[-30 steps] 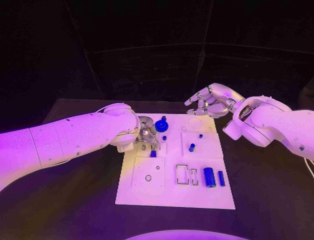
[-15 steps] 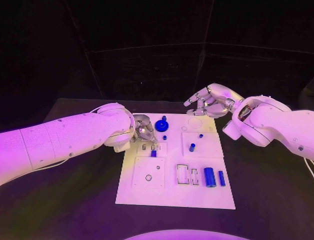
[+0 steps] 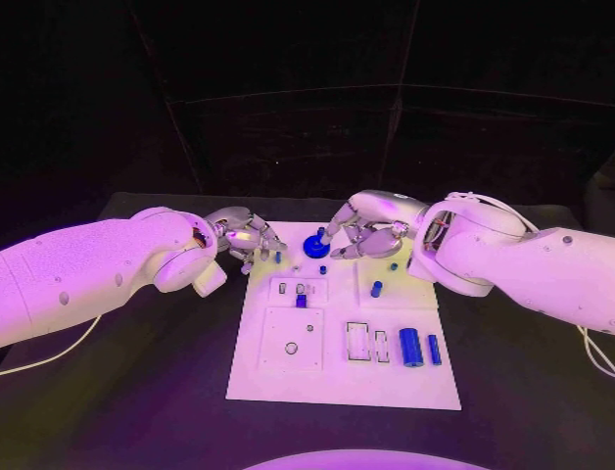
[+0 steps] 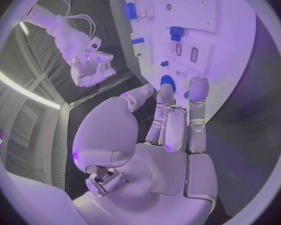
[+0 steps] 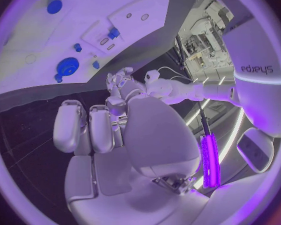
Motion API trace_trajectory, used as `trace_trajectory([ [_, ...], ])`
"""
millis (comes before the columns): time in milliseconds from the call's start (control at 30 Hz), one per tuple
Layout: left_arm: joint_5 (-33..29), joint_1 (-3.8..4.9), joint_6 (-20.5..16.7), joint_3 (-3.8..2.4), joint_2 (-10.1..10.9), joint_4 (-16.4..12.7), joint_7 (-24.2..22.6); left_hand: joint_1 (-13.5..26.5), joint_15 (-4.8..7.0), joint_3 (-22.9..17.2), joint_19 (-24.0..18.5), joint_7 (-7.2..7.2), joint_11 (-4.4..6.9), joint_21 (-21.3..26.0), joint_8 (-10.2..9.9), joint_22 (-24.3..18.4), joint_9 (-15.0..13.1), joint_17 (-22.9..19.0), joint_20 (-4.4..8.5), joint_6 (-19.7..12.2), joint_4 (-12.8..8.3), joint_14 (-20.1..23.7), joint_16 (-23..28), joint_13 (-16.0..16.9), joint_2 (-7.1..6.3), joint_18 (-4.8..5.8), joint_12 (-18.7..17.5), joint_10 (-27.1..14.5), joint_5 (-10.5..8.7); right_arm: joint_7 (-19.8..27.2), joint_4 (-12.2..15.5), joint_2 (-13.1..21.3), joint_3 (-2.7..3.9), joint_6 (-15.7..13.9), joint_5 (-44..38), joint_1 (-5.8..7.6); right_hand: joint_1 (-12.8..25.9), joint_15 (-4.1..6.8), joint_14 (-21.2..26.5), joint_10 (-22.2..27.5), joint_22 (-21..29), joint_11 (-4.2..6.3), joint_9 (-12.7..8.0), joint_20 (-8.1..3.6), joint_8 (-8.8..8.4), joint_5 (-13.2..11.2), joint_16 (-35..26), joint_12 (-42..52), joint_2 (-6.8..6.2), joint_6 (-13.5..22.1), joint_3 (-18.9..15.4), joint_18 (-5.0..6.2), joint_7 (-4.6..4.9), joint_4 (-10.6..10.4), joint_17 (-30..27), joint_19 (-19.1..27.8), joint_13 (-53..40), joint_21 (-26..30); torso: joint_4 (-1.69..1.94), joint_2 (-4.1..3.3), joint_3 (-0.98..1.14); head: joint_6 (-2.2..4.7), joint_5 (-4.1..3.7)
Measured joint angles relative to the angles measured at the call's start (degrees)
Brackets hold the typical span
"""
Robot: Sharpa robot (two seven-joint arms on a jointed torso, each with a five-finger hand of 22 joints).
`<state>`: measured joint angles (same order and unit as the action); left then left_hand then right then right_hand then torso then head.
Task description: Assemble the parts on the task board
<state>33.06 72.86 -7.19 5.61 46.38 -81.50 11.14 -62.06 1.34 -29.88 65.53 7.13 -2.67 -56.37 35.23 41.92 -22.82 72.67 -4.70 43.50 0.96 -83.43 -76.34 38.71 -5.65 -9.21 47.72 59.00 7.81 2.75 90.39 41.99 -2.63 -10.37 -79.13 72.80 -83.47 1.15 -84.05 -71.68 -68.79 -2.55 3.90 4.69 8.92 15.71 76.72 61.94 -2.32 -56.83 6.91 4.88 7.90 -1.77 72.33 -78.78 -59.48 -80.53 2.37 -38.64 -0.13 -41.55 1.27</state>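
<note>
1. Left hand (image 3: 247,238): hovering over the black table (image 3: 138,392) just beside the far left corner of the task board (image 3: 343,387); fingers apart and nearly straight in the left wrist view (image 4: 172,130), holding nothing.
2. Right hand (image 3: 368,235): hanging over the far end of the task board, just right of the round blue part; two fingers curled side by side in the right wrist view (image 5: 97,135), gripping nothing.
3. Task board: white plate lying flat in the middle of the table, long side running away from the robot.
4. Near right of the board: a thick blue cylinder (image 3: 410,347) lying beside a thinner blue bar (image 3: 434,349), the two just apart and parallel.
5. Left of those: two empty rectangular slots (image 3: 364,342), side by side.
6. Near left panel: a small round hole (image 3: 291,348) showing in the raised square.
7. Mid board: a small blue part (image 3: 301,301) sitting just below two little slots (image 3: 297,288); a short blue peg (image 3: 375,289) standing on the right panel.
8. Far end: a round blue part (image 3: 316,248) with a knob, standing between the two hands; a tiny blue part (image 3: 322,268) just nearer than it. In the left wrist view the round part (image 4: 168,81) is lying just beyond the fingertips, not touching them.
</note>
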Motion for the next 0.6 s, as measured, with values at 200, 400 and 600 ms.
trace_trajectory([
  [200,-12.89,-0.02,-2.0,0.31,2.28,-1.29,-9.12,-1.52,-0.84,0.39,-3.55,1.24,-0.82,6.92,-0.61,-6.87,1.07,-8.2,-0.81,-1.24,-0.4,4.1,7.56,-3.33,1.52,-0.12,-2.7,-2.4,0.0,-0.54,-1.14,-4.39,-2.56,2.1,-11.13,-0.48,-0.45,0.82,0.01,-0.61,-0.2,0.61,-0.17,-0.19,-1.17,-1.38,-0.01,0.8,-0.45,0.35,0.83,0.01,-0.94,0.51,0.22,-0.19,-0.93,-0.18,0.2,0.0,-0.21,-0.12,-0.16],
  [400,-21.18,-0.04,-3.05,0.38,3.38,-2.16,-15.79,-1.81,-1.03,0.55,-3.56,1.24,-1.13,7.79,-0.61,-7.52,1.38,-9.42,-0.81,-1.64,-0.56,4.73,8.53,-4.23,1.81,-0.12,-2.75,-2.71,0.0,-1.02,-3.04,-7.59,-4.32,4.1,-19.6,-1.19,-0.43,2.04,0.01,-0.5,-0.19,1.98,-0.16,-1.24,-2.52,-2.02,-0.01,0.8,-1.09,1.36,1.65,0.01,-1.95,1.32,0.33,-0.16,-1.0,-0.18,0.3,-0.01,-0.3,-0.31,0.15],
  [600,-26.4,-0.04,-4.1,0.43,4.22,-2.81,-20.39,-2.63,-1.04,0.87,-3.56,1.45,-1.18,8.63,-0.61,-8.18,1.68,-11.03,-0.81,-1.85,-0.89,5.33,9.81,-5.24,2.18,-0.23,-3.12,-3.06,0.0,-1.24,-5.13,-10.26,-5.38,5.93,-25.87,-1.9,-0.59,2.45,0.01,-0.38,-0.11,2.47,-0.16,-1.76,-3.33,-2.69,-0.02,0.8,-1.36,2.5,2.71,0.0,-2.46,2.08,0.5,-0.04,-0.94,-0.18,0.27,-0.07,-0.21,-0.72,0.73],
])
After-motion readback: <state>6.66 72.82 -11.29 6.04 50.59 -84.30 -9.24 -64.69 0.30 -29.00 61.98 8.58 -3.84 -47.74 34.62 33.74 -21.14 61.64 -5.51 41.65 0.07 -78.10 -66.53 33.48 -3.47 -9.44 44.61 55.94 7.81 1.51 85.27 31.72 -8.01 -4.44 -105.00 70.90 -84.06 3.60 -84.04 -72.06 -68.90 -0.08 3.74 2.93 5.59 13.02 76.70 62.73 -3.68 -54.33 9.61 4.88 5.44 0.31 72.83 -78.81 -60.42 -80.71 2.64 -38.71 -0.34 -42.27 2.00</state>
